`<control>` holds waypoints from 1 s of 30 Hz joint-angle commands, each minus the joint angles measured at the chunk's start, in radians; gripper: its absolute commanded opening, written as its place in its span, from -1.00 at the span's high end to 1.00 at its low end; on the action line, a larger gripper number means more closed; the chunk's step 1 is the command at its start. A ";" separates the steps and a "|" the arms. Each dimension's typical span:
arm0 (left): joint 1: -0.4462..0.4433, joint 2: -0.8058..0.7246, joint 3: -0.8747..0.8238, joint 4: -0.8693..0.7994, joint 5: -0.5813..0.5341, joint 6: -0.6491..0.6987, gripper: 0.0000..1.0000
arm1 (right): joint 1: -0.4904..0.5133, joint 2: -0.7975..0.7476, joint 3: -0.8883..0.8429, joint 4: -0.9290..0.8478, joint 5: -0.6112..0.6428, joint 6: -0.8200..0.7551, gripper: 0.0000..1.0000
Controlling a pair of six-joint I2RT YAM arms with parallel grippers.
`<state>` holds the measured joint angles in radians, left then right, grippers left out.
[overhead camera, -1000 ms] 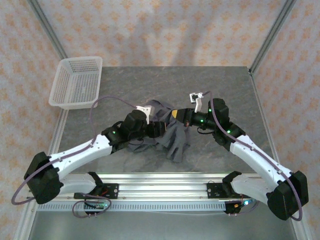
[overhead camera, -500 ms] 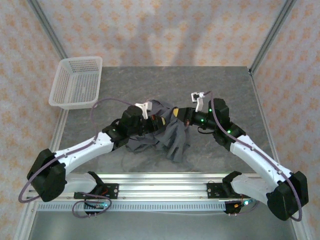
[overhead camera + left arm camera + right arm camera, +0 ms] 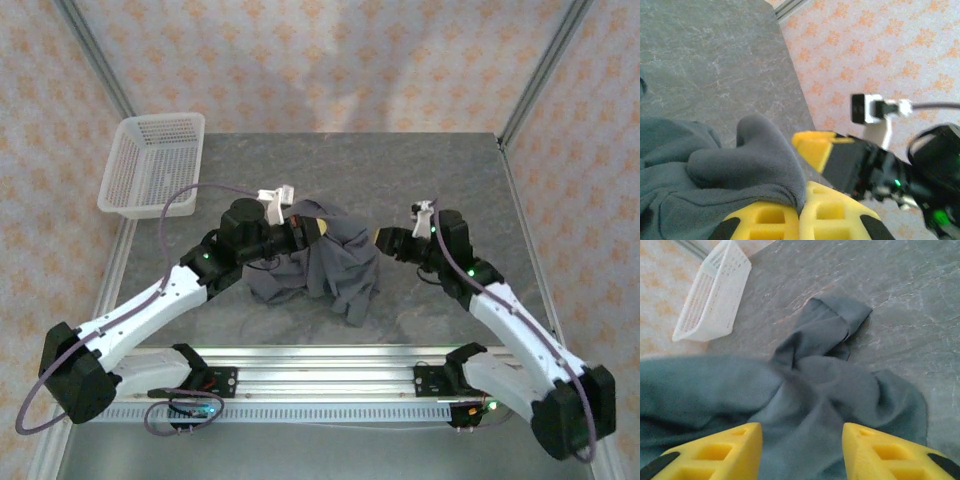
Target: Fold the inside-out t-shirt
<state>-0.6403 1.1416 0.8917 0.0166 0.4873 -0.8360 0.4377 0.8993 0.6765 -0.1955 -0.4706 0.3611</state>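
Near edge: 2 arm bases. Grey t-shirt point(image 3: 335, 270) bunched in wrinkled heap at worktop point(image 3: 460, 170) centre, 1 flap reaching toward near edge. Left gripper point(image 3: 320, 229) at heap's far top, pads clenched on raised fold of cloth. Right gripper point(image 3: 384, 238) just beside heap's right edge, 2 yellow fingers point(image 3: 725, 450) spread apart, grasping nothing. White mesh basket point(image 3: 150, 165) at far left corner, well apart from t-shirt.

Robot test lab. Grey table point(image 3: 430, 170) sits inside booth. Flower-paper walls point(image 3: 330, 60) behind table and at both sides. Metal posts point(image 3: 97, 60) at table's far corners. Metal rail point(image 3: 320, 395) along table's near edge; left arm point(image 3: 140, 310), right arm point(image 3: 520, 330) bolted there.
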 commanded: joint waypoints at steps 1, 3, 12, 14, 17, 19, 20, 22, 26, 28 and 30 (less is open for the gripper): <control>0.003 0.000 0.021 -0.032 0.013 0.031 1.00 | 0.214 -0.148 0.041 -0.047 0.405 -0.129 -0.05; 0.004 0.012 0.017 -0.016 0.022 0.021 1.00 | 0.332 -0.169 0.018 0.010 0.520 -0.208 -0.10; 0.004 0.011 0.031 -0.060 0.031 0.048 1.00 | 0.455 0.177 0.163 0.008 0.738 -0.614 0.26; 0.003 0.003 0.029 -0.064 0.028 0.051 1.00 | 0.455 0.247 0.214 -0.029 0.715 -0.669 0.20; 0.002 0.000 0.027 -0.058 0.027 0.048 1.00 | 0.455 0.338 0.265 -0.046 0.632 -0.685 -0.02; 0.003 0.001 0.027 -0.049 0.029 0.043 1.00 | 0.455 0.389 0.279 -0.034 0.579 -0.692 -0.17; 0.003 0.000 0.027 -0.045 0.029 0.040 1.00 | 0.455 0.420 0.284 -0.023 0.571 -0.693 -0.24; 0.003 -0.002 0.026 -0.041 0.032 0.040 1.00 | 0.455 0.471 0.298 0.000 0.606 -0.691 -0.31; 0.003 -0.006 0.036 -0.067 0.025 0.059 1.00 | 0.455 0.552 0.322 0.058 0.738 -0.705 -0.35; 0.003 -0.006 0.038 -0.088 0.010 0.067 1.00 | 0.455 0.562 0.348 0.035 0.797 -0.684 -0.30; 0.002 -0.008 0.038 -0.101 -0.008 0.075 1.00 | 0.455 0.536 0.348 0.025 0.828 -0.644 -0.15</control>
<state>-0.6250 1.1618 0.8970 -0.1001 0.4641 -0.8005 0.8894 1.4502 0.9970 -0.1570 0.2497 -0.3004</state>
